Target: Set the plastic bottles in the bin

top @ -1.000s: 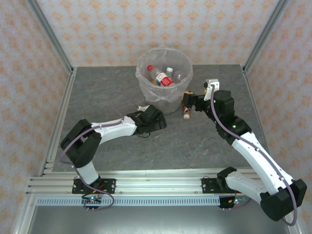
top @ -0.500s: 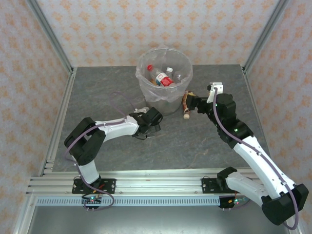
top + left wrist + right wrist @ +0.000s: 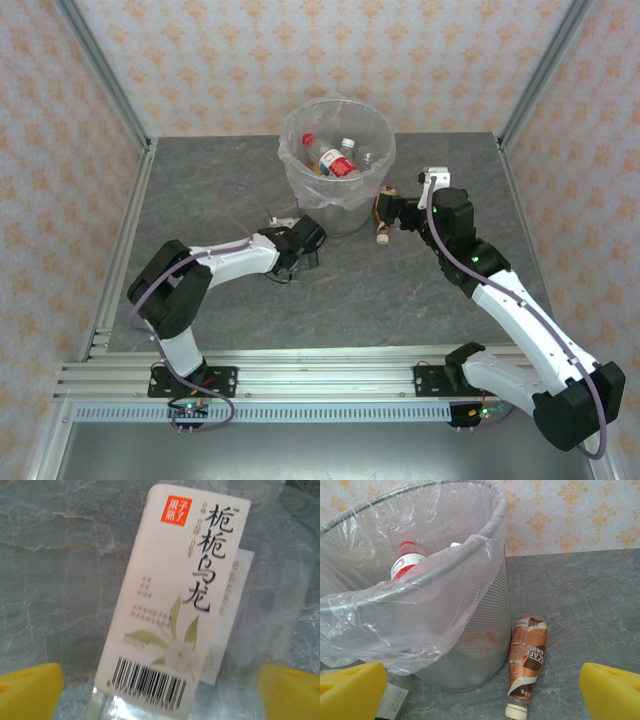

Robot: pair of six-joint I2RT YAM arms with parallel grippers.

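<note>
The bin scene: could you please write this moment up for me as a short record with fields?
bin: mesh, lined with a clear bag, upright on the table
in bin: several bottles, some with red-and-white labels
on table: brown-labelled bottle lying right of the bin; clear bottle with a white label lying left of it
left tool: open, pads either side of the clear bottle
right tool: open, facing the brown-labelled bottle

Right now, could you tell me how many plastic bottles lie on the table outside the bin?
2: a brown-labelled bottle right of the bin, a white-labelled bottle at the left pincer; others may be hidden.
</note>
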